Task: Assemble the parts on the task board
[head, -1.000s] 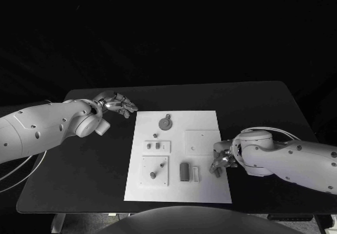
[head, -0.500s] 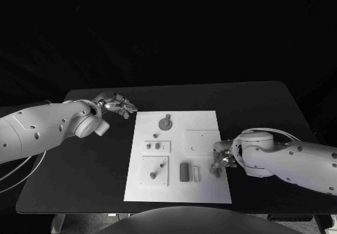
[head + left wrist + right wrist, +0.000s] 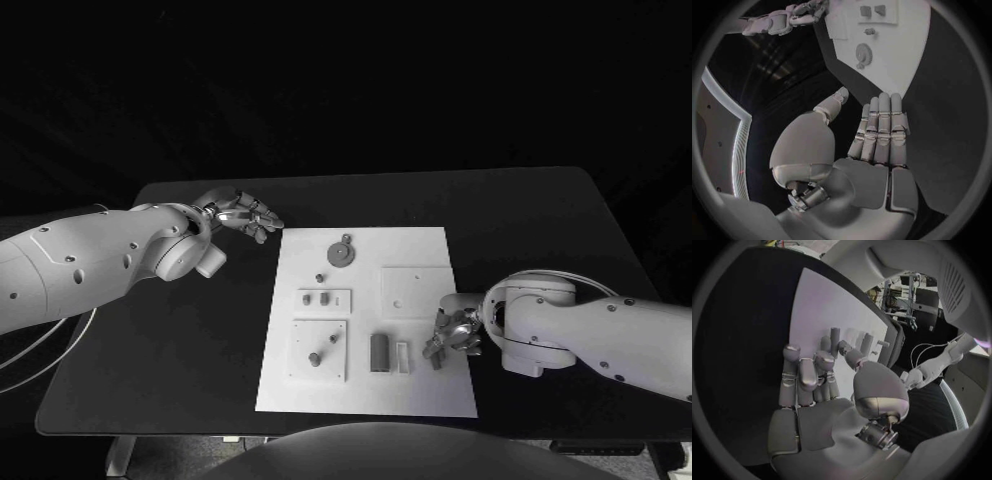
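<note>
The board (image 3: 365, 320) lies flat in the middle of the desk (image 3: 173, 330). The parts stand or lie on it: a round disc (image 3: 340, 251) at the far end, a small peg (image 3: 317, 277) nearer, and an upright dark block (image 3: 378, 352) with a pale block (image 3: 404, 357) just beside it at the near end.

Handling, by my judgement: the parts are small, rigid and light, probably smooth plastic. They will not deform, but they can tip or skid on the board if nudged. Take each block across its narrow sides with thumb against one finger, low on the body. The board itself is thin and may slide.

My right hand (image 3: 453, 333) sits at the board's right edge, just beside the pale block. Its fingers (image 3: 798, 377) are half curled and hold a dark cylinder. My left hand (image 3: 240, 213) hangs off the board's far left corner, fingers straight and together, holding nothing.

View differences: the head view gives the full layout of the board. The right wrist view shows a dark cylinder held between my thumb and fingers. The left wrist view shows the disc (image 3: 862, 52) from the far end.
</note>
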Tool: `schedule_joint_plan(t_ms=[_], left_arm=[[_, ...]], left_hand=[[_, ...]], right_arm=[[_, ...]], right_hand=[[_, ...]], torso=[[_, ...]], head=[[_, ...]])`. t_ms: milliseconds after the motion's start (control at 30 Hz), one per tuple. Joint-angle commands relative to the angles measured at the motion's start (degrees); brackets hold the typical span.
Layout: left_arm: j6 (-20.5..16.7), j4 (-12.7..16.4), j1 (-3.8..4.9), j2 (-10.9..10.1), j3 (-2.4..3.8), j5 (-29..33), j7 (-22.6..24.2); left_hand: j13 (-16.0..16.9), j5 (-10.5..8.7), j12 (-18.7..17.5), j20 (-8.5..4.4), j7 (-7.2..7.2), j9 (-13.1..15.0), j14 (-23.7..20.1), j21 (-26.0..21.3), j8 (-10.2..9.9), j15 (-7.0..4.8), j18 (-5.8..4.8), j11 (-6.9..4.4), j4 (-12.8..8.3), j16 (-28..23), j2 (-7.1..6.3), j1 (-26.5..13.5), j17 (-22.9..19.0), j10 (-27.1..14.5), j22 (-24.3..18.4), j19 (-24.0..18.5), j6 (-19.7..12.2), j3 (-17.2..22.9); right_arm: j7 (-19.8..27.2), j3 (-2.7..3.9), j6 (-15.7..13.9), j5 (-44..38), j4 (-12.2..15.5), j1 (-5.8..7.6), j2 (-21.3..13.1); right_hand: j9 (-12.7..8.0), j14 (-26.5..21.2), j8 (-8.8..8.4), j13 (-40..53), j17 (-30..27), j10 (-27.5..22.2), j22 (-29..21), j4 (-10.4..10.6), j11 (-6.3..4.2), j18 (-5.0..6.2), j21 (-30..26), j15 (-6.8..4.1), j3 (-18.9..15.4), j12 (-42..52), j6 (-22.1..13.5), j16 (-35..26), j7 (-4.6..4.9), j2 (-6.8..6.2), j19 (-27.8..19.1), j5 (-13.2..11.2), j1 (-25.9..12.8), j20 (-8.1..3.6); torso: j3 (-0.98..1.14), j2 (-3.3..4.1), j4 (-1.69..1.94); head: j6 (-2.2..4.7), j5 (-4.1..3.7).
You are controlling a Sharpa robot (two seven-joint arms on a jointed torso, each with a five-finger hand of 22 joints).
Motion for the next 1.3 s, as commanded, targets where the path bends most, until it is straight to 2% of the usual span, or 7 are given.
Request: schedule_joint_plan(t_ms=[33, 267, 433, 1067, 1300], left_arm=[[0.9, 0.1, 0.06, 0.1, 0.02, -0.3, 0.0], [1.2, 0.1, 0.06, 0.0, 0.02, -0.4, -0.2], [1.2, 0.1, 0.06, 0.0, 0.02, -0.5, -0.2], [1.6, 0.2, 0.06, 0.1, 0.02, -0.6, -0.3], [1.6, 0.1, 0.06, 0.0, 0.02, -0.6, -0.3]], left_hand=[[0.1, -0.03, 0.0, 0.16, -0.04, -0.1, 0.4, -0.4, 0.2, -0.03, 0.84, 0.13, 0.2, -0.2, -0.13, -0.2, 0.1, 0.3, 0.1, 0.4, 0.2, 0.0], [0.1, -0.03, 0.0, 0.17, -0.03, -0.1, 0.4, -0.4, 0.2, -0.02, 0.83, 0.13, 0.2, -0.3, -0.15, -0.2, 0.1, 0.3, 0.1, 0.4, 0.2, 0.0], [0.1, -0.03, 0.0, 0.17, -0.03, -0.1, 0.4, -0.4, 0.2, -0.02, 0.83, 0.13, 0.2, -0.3, -0.17, -0.2, 0.2, 0.3, 0.1, 0.4, 0.2, 0.0], [0.1, -0.03, 0.0, 0.18, -0.03, -0.1, 0.4, -0.4, 0.2, -0.01, 0.82, 0.14, 0.2, -0.4, -0.15, -0.2, 0.3, 0.3, 0.2, 0.4, 0.2, 0.0], [0.1, -0.03, 0.0, 0.18, -0.03, -0.1, 0.4, -0.4, 0.2, -0.01, 0.82, 0.14, 0.2, -0.4, -0.15, -0.2, 0.3, 0.3, 0.2, 0.4, 0.2, -0.1]], right_arm=[[1.2, -0.01, -1.6, 8.2, 0.4, 0.07, -0.2], [1.5, 0.01, -3.4, 13.5, 0.4, 0.12, 0.1], [1.2, 0.01, -2.9, 15.7, 0.3, 0.16, 0.7], [1.6, -0.02, -2.8, 13.3, -2.6, 0.00, 4.7], [1.2, -0.05, -1.0, 13.0, -3.7, -0.17, 5.1]], right_hand=[[0.2, 0.3, 0.20, 0.0, 0.1, 0.3, 0.9, -2.5, 0.10, 1.32, 0.4, 0.05, 2.8, -0.1, 0.5, 0.1, 0.09, 0.32, 0.4, 0.1, 1.0, -0.17], [0.2, 0.4, 0.21, 0.0, 0.1, 0.3, 0.9, -2.5, 0.09, 1.32, 0.4, 0.05, 2.8, -0.1, 0.5, 0.1, 0.08, 0.32, 0.4, 0.1, 1.0, -0.17], [0.2, 0.4, 0.23, 0.0, 0.1, 0.3, 0.9, -2.5, 0.09, 1.32, 0.4, 0.04, 2.8, -0.1, 0.5, 0.1, 0.08, 0.30, 0.5, 0.0, 1.0, -0.16], [0.2, 0.4, 0.22, 0.0, 0.1, 0.3, 0.9, -2.4, 0.10, 1.32, 0.5, 0.03, 2.9, -0.1, 0.5, 0.1, 0.09, 0.39, 0.5, 0.0, 0.8, -0.14], [0.2, 0.3, 0.21, 0.0, -0.1, 0.3, 0.9, -2.4, 0.11, 1.32, 0.5, 0.03, 2.9, -0.1, 0.5, 0.0, 0.10, 0.43, 0.5, 0.0, 0.8, -0.13]], torso=[[0.01, 0.00, -0.02], [0.03, 0.01, 0.03], [0.03, 0.01, -0.02], [0.01, 0.01, 0.06], [0.00, 0.00, 0.00]], head=[[-0.09, 0.07], [-0.33, 0.16], [-0.56, 0.28], [-1.02, 0.54], [-1.21, 0.67]])
